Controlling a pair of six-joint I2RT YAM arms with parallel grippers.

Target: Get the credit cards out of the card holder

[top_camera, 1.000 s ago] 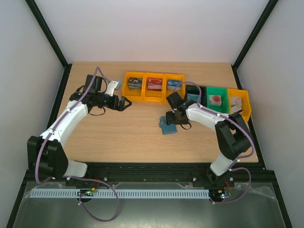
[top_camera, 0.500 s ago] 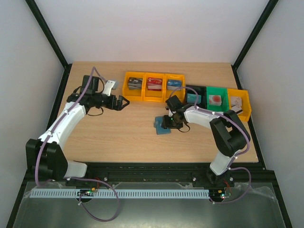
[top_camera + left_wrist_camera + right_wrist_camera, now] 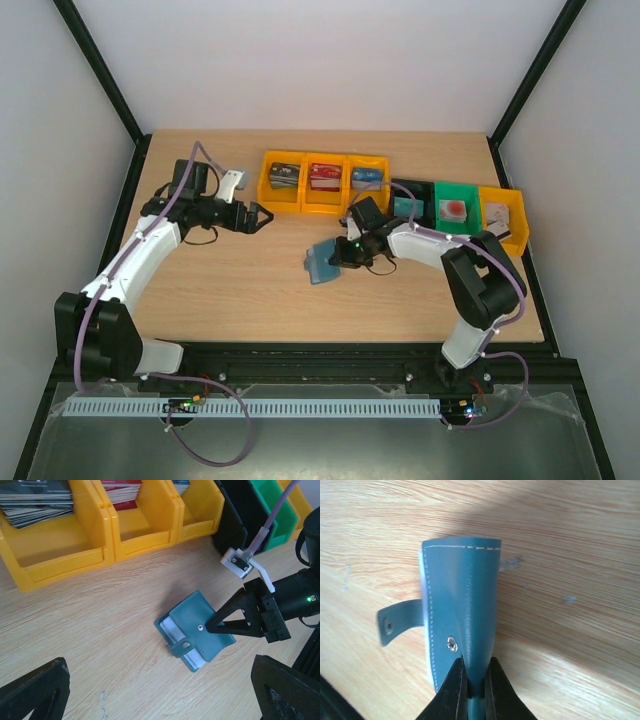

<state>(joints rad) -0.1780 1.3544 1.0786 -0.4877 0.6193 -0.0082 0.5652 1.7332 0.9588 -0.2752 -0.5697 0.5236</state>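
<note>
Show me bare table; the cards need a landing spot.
Free: the table between the card holder and the near edge, and between it and the left gripper. Crowded: the far bins and around the right gripper.

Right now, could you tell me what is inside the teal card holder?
Only a whitish edge peeks out beneath the cover of the card holder, which the right gripper pinches. The cover hides everything else, so the contents cannot be made out.
</note>
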